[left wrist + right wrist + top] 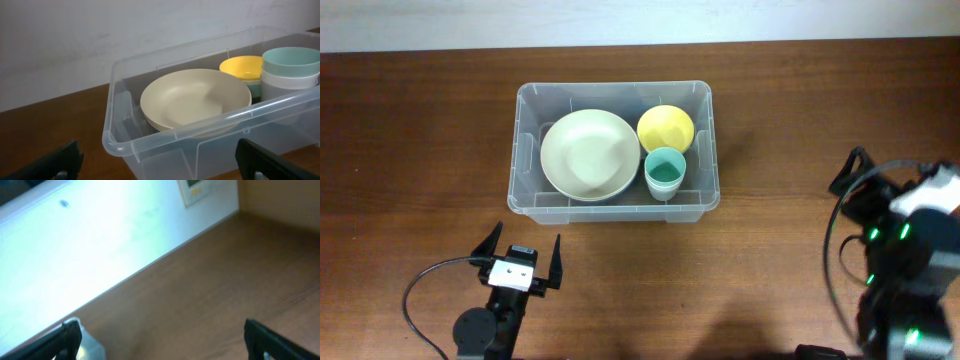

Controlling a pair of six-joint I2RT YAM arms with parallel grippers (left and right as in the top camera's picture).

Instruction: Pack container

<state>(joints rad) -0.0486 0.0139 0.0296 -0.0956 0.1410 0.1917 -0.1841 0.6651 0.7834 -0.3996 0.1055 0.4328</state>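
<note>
Clear plastic container [525,150]: centre of the table [410,150], holding a cream bowl [588,153], a yellow bowl [665,127] and a teal cup [664,172].
Left gripper [528,238]: near the container's front wall, jaws wide apart, empty.
Right gripper [161,330]: well off to the right, jaws wide, gripping nothing.

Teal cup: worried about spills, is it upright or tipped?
Upright. The teal cup stands mouth up inside the container, beside the yellow bowl; overhead shows its full round rim.

even bright light overhead; right wrist view blurred, wall washed pale; shadows soft.
</note>
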